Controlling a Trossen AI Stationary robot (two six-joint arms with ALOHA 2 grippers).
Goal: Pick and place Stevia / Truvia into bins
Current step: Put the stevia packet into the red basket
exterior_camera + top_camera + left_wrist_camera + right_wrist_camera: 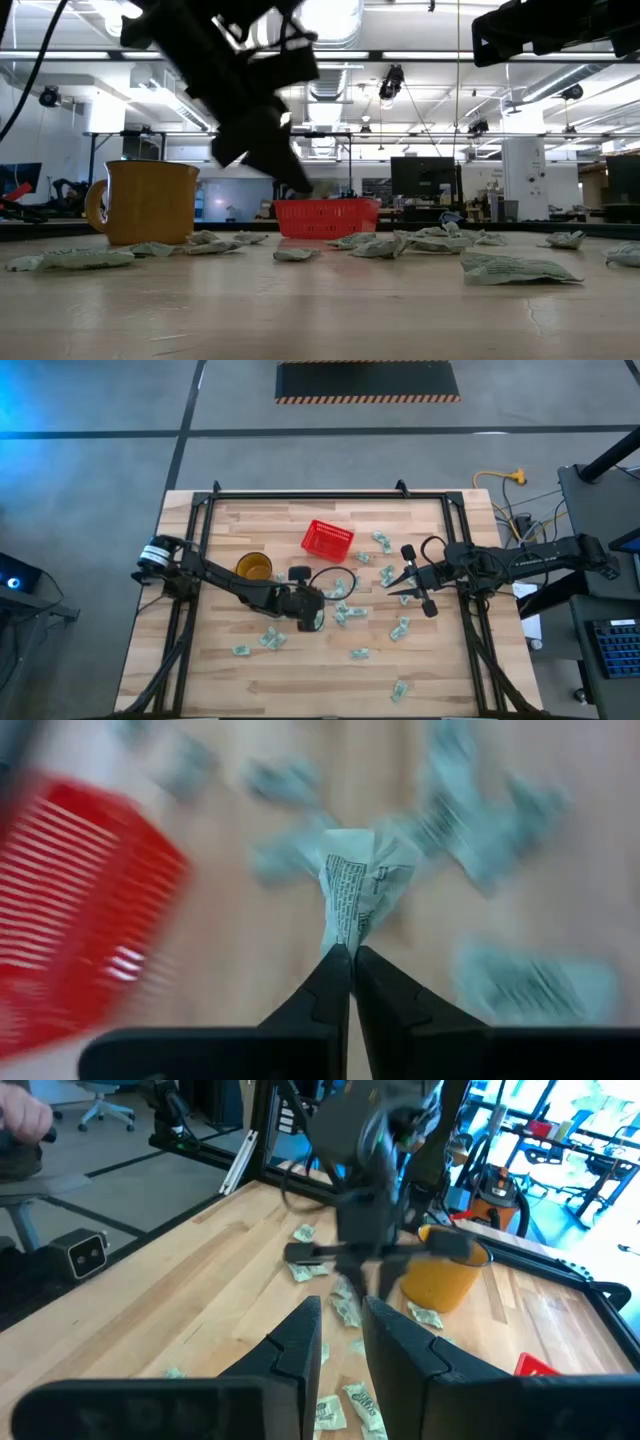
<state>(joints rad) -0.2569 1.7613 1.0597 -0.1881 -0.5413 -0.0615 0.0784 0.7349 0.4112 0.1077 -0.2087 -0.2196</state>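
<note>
Left pincer: my left pincer is pinched tight on one crumpled sachet, which sticks up from the fingertips; from above it sits mid-tabletop.
Right pincer: my right pincer has its fingers a narrow gap apart with nothing between them; in the high view it hovers over the right half of the tabletop.
Sachets: the loose Stevia packets are scattered over the middle and right of the tabletop, a few nearer the front edge (too small to read any print from above).
Red basket: the red basket stands toward the back of the tabletop, apart from both pincers; it looks empty from above.
Wrist view only: the left wrist view alone shows the packet's printed face and the grip on it, with the basket off to one side.
Low view only: the low view shows the packets lying flat on the wood with the basket behind them.
Nearby: a yellow mug stands just beside my left arm, between the arm and the basket.
</note>
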